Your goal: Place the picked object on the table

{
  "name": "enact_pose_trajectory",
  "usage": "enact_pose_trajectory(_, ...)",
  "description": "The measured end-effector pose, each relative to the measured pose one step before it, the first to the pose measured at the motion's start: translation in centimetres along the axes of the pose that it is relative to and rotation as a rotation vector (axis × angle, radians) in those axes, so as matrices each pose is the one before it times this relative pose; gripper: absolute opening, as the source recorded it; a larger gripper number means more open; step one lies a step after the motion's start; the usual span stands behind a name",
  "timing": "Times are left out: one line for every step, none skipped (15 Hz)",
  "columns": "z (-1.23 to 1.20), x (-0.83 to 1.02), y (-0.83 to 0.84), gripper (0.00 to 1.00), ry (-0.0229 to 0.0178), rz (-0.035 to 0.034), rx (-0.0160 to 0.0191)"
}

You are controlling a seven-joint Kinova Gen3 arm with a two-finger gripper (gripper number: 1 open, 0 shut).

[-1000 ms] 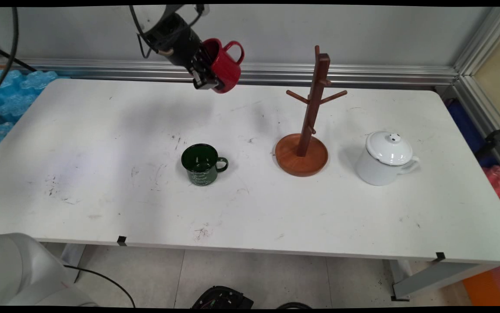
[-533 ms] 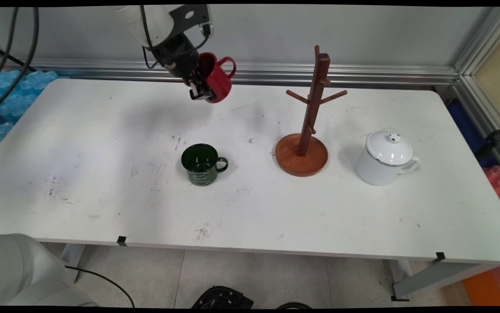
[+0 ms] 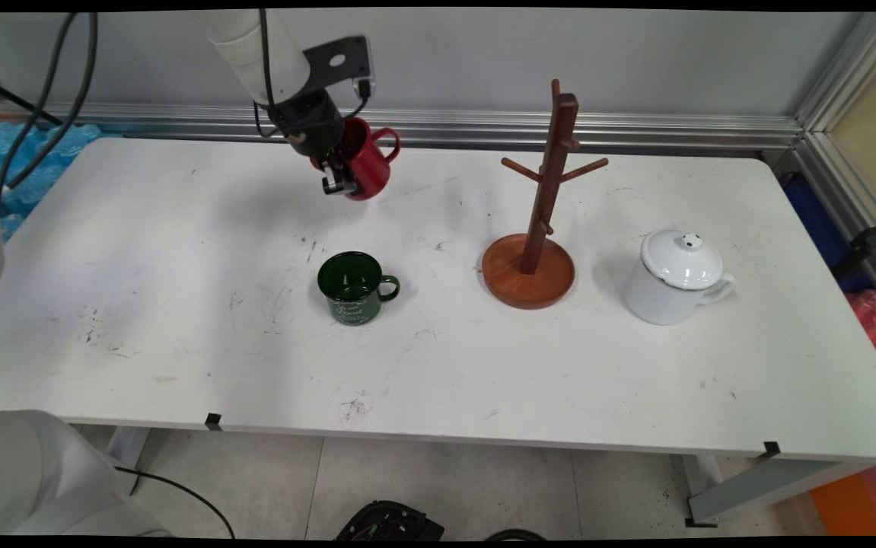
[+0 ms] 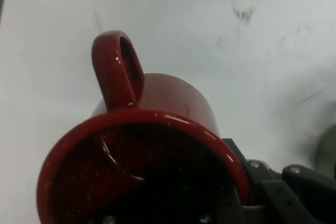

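Now clamped on rim wall of red mug (image 3: pixel 365 164), gripper (image 3: pixel 337 176) upper left of centre in main view, above far part of white table (image 3: pixel 179 251). Mug tilted, handle up and rightward, clear of tabletop. Green mug (image 3: pixel 354 288) below in frame, wooden mug tree (image 3: pixel 540 221) right, white lidded pot (image 3: pixel 673 278) beyond. Best kept firm on rim, tilt steady, handle unobstructed.

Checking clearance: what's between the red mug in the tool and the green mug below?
Nothing: in the main view only bare, scuffed white table shows between the red mug, held in the tool, and the green mug.
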Motion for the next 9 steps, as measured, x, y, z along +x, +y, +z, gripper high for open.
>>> enact_pose_trajectory(0.331, -0.033, -0.031, 0.0, -0.01168, 0.00205, -0.00333)
enact_pose_trajectory(0.265, -0.025, -0.022, 0.0, -0.00937, 0.00132, -0.0026)
enact_pose_trajectory(0.439, -0.055, -0.034, 0.0, -0.01585, 0.00216, -0.00523)
enact_pose_trajectory(0.251, -0.025, -0.016, 0.0, -0.00879, 0.0011, -0.00343)
enact_pose_trajectory(0.362, -0.045, -0.03, 0.0, -0.01356, 0.00211, -0.00518)
enact_pose_trajectory(0.352, -0.023, -0.04, 0.0, -0.01327, 0.00287, -0.00516)
enact_pose_trajectory(0.439, -0.041, -0.08, 0.0, -0.01784, 0.0045, -0.00595)
enact_pose_trajectory(0.312, -0.03, -0.073, 0.0, -0.01269, 0.00379, -0.00391)
enact_pose_trajectory(0.35, -0.044, -0.09, 0.0, -0.01442, 0.00453, -0.00441)
